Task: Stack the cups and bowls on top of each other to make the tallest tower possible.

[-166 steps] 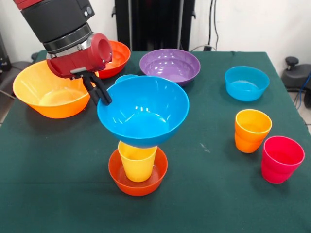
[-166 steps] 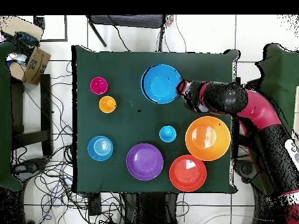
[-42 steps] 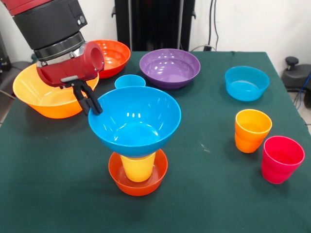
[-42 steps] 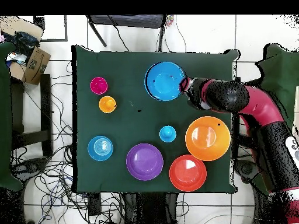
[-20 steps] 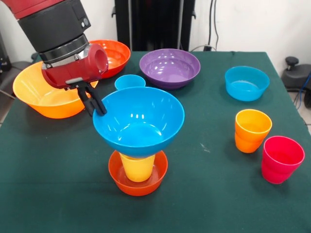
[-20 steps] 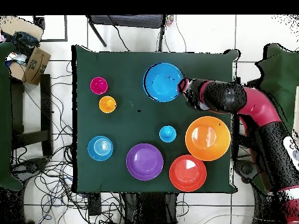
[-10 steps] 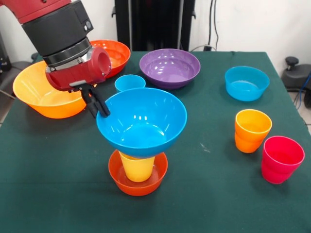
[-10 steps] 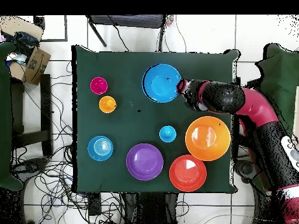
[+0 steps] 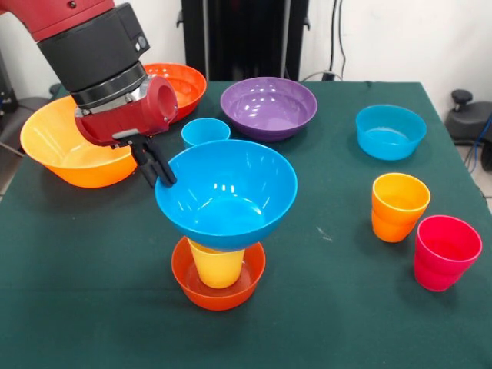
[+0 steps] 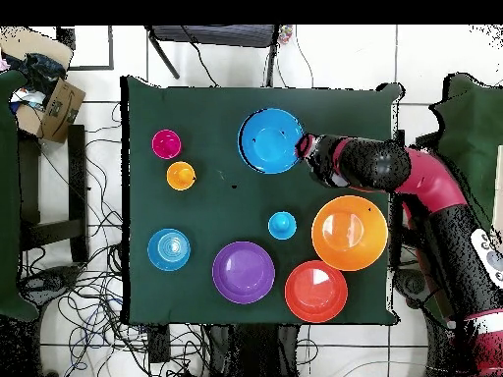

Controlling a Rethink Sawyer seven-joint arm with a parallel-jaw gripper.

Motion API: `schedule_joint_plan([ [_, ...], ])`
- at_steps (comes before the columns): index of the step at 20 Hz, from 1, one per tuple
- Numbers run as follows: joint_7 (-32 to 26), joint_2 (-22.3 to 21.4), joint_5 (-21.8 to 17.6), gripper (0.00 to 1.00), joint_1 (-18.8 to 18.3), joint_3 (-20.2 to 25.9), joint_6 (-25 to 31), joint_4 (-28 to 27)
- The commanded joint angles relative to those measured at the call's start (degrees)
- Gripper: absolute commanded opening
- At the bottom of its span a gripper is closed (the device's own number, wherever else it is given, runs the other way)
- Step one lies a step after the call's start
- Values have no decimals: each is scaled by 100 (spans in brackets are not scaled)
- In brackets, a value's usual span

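The tower stands at the table's front middle: a small red-orange bowl [image 9: 187,280] holds an upright yellow cup [image 9: 217,267], and the large blue bowl [image 9: 227,196] sits over the cup's mouth, a little tilted. My gripper [image 9: 159,171] is shut on that blue bowl's left rim. From above, the blue bowl [image 10: 270,139] hides the cup and the small bowl, with the gripper [image 10: 303,147] at its right edge. The orange cup [image 9: 398,206] and the pinkish red cup [image 9: 446,252] stand apart at the right. A blue cup [image 9: 205,131] stands behind the tower.
A large light orange bowl [image 9: 73,142] lies at the left under the arm, a red-orange bowl [image 9: 184,84] behind it. The purple bowl [image 9: 269,104] is at the back middle and the small teal-blue bowl [image 9: 390,131] at the back right.
The gripper and the blue bowl came down onto the yellow cup, swung left, then drifted back to the right in the front view. Everything else stayed put.
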Motion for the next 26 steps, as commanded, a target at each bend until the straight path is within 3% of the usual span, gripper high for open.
schedule_joint_plan([
  [1, -1385, 60, -332, 0, 152, 79, 56, -65],
  [26, -1494, 30, -424, 0, 192, 20, 235, -242],
])
